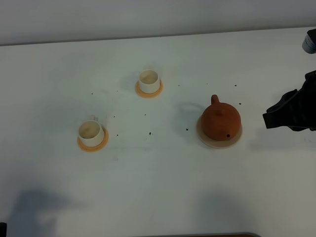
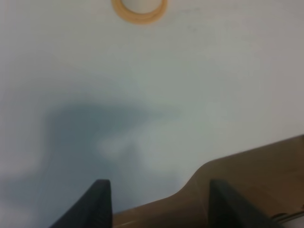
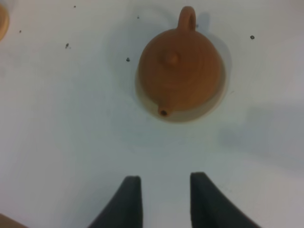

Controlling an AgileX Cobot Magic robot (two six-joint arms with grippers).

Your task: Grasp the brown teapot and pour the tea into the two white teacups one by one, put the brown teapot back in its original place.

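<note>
The brown teapot (image 1: 220,121) sits upright on its pale beige disc (image 1: 219,143) at the right of the table, handle toward the back, spout toward the front. One white teacup (image 1: 148,80) stands on an orange coaster at the back middle. The other (image 1: 91,131) stands on its coaster at the front left. My right gripper (image 3: 161,199) is open and empty, hovering clear of the teapot (image 3: 183,71) on its right side. In the exterior view the right arm (image 1: 292,111) is at the right edge. My left gripper (image 2: 161,204) is open and empty over the table's front edge.
Small dark specks (image 1: 149,133) are scattered over the white table (image 1: 158,187). A brown strip (image 2: 247,190) runs under the left gripper at the table's edge. The left wrist view catches a coaster (image 2: 139,16) far ahead.
</note>
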